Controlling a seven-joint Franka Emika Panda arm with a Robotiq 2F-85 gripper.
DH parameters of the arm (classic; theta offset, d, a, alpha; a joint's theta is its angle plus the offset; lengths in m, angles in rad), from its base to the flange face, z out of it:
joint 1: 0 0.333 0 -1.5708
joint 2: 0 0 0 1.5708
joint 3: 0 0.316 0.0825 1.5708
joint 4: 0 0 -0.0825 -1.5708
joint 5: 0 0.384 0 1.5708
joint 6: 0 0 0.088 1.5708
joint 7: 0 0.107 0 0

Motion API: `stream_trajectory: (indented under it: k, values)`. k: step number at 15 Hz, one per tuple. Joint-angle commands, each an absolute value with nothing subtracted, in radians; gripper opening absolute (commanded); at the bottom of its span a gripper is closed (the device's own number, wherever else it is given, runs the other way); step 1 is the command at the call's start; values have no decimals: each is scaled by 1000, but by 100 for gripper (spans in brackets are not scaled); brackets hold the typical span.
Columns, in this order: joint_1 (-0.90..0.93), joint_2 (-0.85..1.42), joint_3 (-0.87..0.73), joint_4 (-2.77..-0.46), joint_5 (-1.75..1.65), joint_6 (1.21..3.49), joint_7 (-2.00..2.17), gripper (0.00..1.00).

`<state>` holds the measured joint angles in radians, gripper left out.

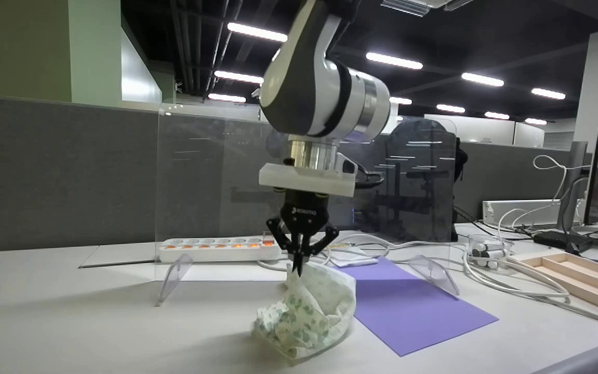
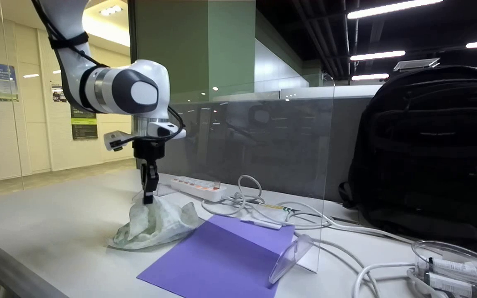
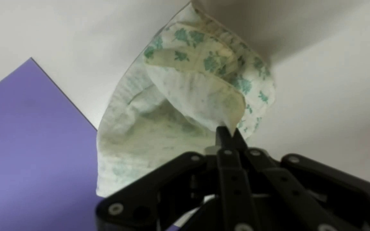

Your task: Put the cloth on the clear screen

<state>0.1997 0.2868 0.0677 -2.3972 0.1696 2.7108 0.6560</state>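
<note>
The white cloth with a green leaf print (image 1: 304,319) is bunched on the white table, its upper part pulled up to a point. It also shows in an exterior view (image 2: 162,225) and in the wrist view (image 3: 172,93). My gripper (image 1: 298,266) points down, its fingertips shut on the cloth's raised tip; the pinch shows in the wrist view (image 3: 231,133). The cloth's lower part seems to touch the table. The clear screen (image 1: 195,171) stands upright behind the gripper on clear feet. It also shows in an exterior view (image 2: 263,145). The wrist view does not show the screen.
A purple sheet (image 1: 413,306) lies beside the cloth, partly under the screen. A white power strip (image 1: 218,252) and loose cables (image 1: 517,288) lie behind. A clear beaker with small bottles (image 1: 488,252), a wooden tray (image 1: 579,278) and a black backpack (image 2: 429,165) stand farther off.
</note>
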Motion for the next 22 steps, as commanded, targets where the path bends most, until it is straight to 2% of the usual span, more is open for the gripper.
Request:
stream_trajectory:
  k: [1, 13, 15, 16, 22]
  values:
    - [195, 160, 118, -2414, 249, 2618, 620, 0]
    - [177, -200, 197, -2293, 112, 2396, 734, 0]
    - [176, -224, 190, -2256, 164, 2312, 689, 0]
    - [173, -207, 202, -2297, 150, 2389, 684, 1]
    - [163, -231, 209, -2274, 144, 2348, 686, 0]
